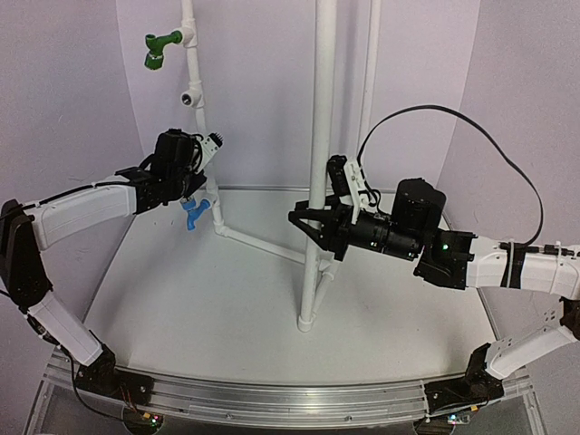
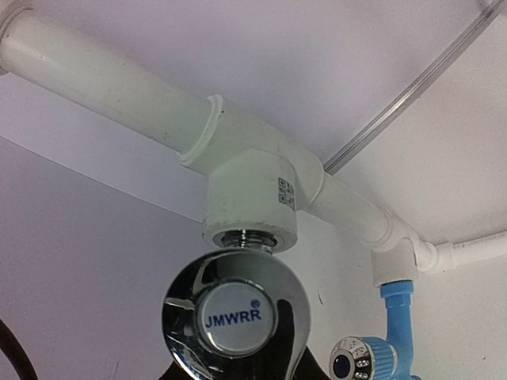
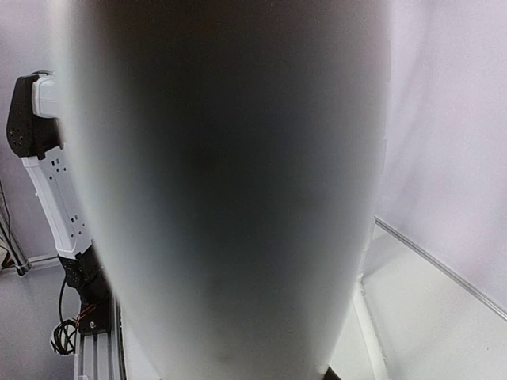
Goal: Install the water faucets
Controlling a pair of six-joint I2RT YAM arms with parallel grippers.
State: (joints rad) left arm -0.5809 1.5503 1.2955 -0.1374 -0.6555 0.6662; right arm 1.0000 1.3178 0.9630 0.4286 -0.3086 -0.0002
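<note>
The silver chrome faucet (image 2: 236,315), with a JMWRR cap facing the left wrist camera, has its threaded end inside the white tee fitting (image 2: 252,202). My left gripper (image 1: 199,154) is shut on it; its fingers are mostly hidden below the faucet. The chrome faucet (image 1: 213,142) sits mid-height on the thin pipe. The blue faucet (image 1: 194,214) (image 2: 382,348) hangs from the lower tee. A green faucet (image 1: 161,50) is mounted at the top. My right gripper (image 1: 317,231) is clamped on the thick upright pipe (image 1: 323,109), which fills the right wrist view (image 3: 222,198).
An open white tee (image 1: 191,97) sits between the green and chrome faucets. The thin pipe (image 1: 258,243) runs along the table to the upright's foot (image 1: 308,319). A second thin pipe (image 1: 370,72) rises behind. Flat purple walls enclose the table (image 1: 208,308).
</note>
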